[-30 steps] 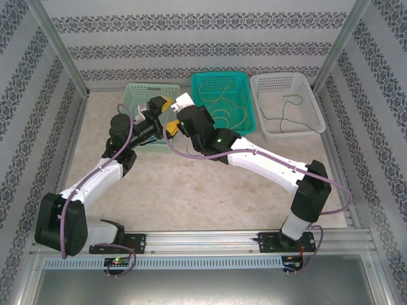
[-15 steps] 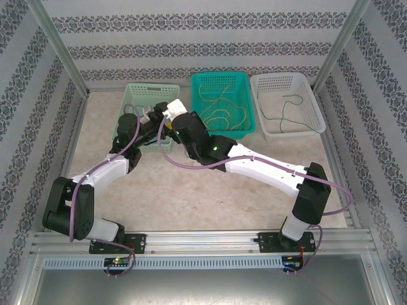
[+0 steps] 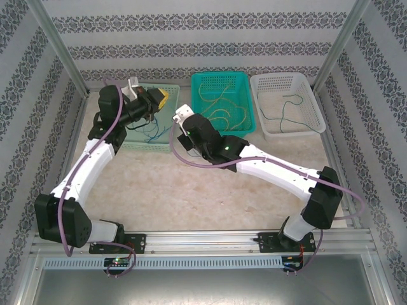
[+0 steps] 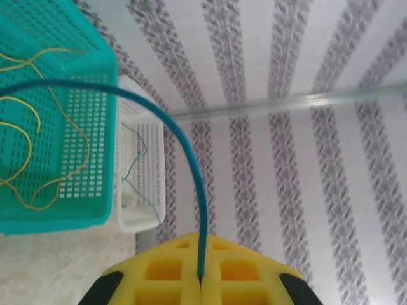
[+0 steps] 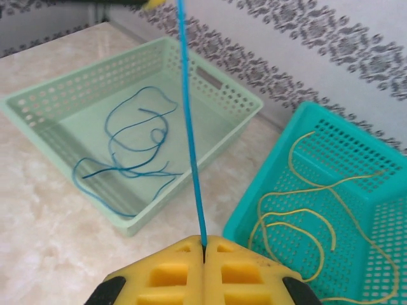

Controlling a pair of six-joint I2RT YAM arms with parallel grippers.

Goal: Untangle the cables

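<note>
A blue cable (image 5: 191,127) runs slack between my two grippers. My right gripper (image 5: 203,244) is shut on one end, its yellow pads pressed together just in front of the baskets. My left gripper (image 3: 159,98) is shut on the same blue cable (image 4: 184,165), held up over the back right of the light green basket (image 3: 150,147). More blue cables (image 5: 127,152) lie loose in that basket. Yellow cables (image 3: 219,105) lie in the teal basket (image 3: 219,76). A dark green cable (image 3: 289,111) lies in the white basket (image 3: 280,77).
The three baskets stand in a row along the back wall. Metal frame posts (image 3: 60,51) rise at both back corners. Purple arm cables (image 3: 191,162) loop beside both arms. Bare marble tabletop (image 3: 203,190) lies between the baskets and the arm bases.
My left gripper has closed on the blue cable and swung back and to the left, above the green basket's far side. The right arm shifted slightly right, still shut on the cable.
</note>
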